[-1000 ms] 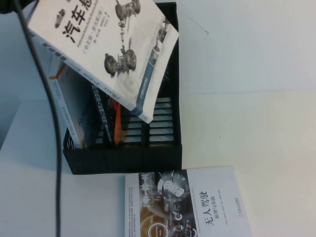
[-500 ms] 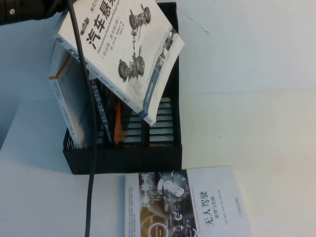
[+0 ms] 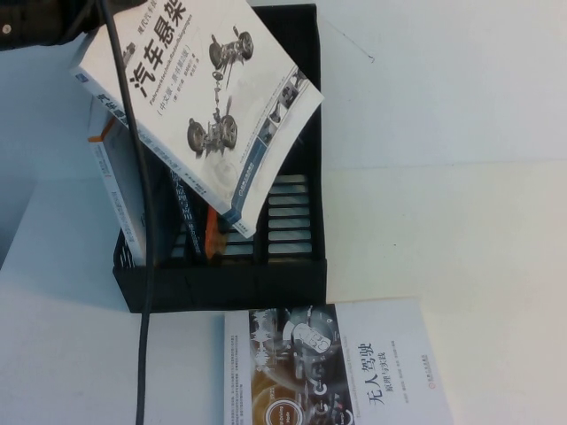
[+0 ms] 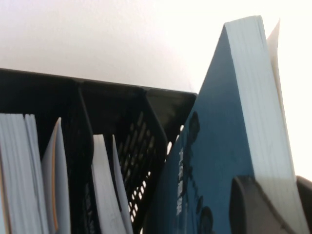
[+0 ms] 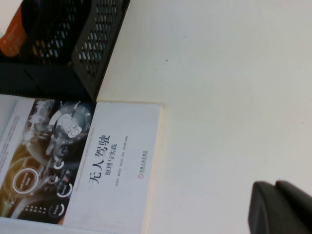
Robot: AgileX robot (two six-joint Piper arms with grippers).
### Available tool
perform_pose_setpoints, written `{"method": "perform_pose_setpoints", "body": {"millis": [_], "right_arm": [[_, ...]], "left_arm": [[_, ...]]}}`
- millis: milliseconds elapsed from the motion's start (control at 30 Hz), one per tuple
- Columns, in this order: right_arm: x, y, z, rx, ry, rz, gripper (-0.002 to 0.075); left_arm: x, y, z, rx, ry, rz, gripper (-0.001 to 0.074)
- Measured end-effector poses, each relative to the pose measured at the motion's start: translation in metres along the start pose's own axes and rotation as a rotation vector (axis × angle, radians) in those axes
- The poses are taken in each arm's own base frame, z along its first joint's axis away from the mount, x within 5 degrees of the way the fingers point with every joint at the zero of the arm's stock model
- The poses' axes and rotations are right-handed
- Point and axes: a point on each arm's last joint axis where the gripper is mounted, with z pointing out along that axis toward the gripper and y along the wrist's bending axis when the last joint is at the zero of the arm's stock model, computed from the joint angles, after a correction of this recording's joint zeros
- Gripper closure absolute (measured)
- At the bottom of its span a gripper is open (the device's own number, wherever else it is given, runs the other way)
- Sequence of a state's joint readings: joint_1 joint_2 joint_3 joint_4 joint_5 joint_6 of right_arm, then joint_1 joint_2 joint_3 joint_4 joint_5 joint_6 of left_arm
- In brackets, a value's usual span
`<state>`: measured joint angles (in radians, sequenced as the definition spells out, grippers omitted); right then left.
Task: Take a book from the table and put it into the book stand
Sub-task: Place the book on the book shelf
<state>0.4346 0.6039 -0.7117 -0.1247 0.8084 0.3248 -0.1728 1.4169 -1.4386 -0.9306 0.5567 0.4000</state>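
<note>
Suspension paperback (image 3: 199,97) is gripped tilted by the left pincer (image 4: 265,207) over the file rack (image 3: 297,257) at the surface's (image 3: 461,177) far-left, corner aimed slotward; the right pincer (image 5: 282,207), clenched, is parked.

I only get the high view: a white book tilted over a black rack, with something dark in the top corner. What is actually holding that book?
Observer: The left wrist view shows the left tool clamped on the book, with a dark finger on each side of its page edge.
Operator: What does the book's hidden side look like?
Observer: In that view the back cover is blue with dark print, and it faces the book stand.
Operator: Where is the other arm?
Observer: The right wrist view shows the right tool with its fingers together. It is over the bare table, beside the white book with the car-interior picture.
</note>
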Motion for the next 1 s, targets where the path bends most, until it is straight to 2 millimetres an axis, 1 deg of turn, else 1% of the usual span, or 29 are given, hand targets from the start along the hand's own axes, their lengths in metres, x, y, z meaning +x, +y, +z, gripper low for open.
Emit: {"method": "perform_pose_setpoints", "body": {"millis": [467,667,867,1000], "right_arm": [[0.0,0.0,0.0,-0.005,-0.001,0.008,0.0726],[-0.001,0.001,0.0,-0.009,-0.009,0.017,0.0726],[-0.001,0.001,0.0,-0.012,-0.015,0.025,0.0727],[-0.002,0.001,0.0,-0.013,-0.017,0.025,0.0727]], "left_arm": [[0.0,0.003,0.0,-0.036,0.003,0.024,0.0622],[0.0,0.003,0.0,-0.032,-0.002,0.011,0.0622],[-0.003,0.002,0.001,-0.021,-0.043,-0.027,0.0622],[0.0,-0.003,0.011,-0.014,-0.054,-0.024,0.0622]]}}
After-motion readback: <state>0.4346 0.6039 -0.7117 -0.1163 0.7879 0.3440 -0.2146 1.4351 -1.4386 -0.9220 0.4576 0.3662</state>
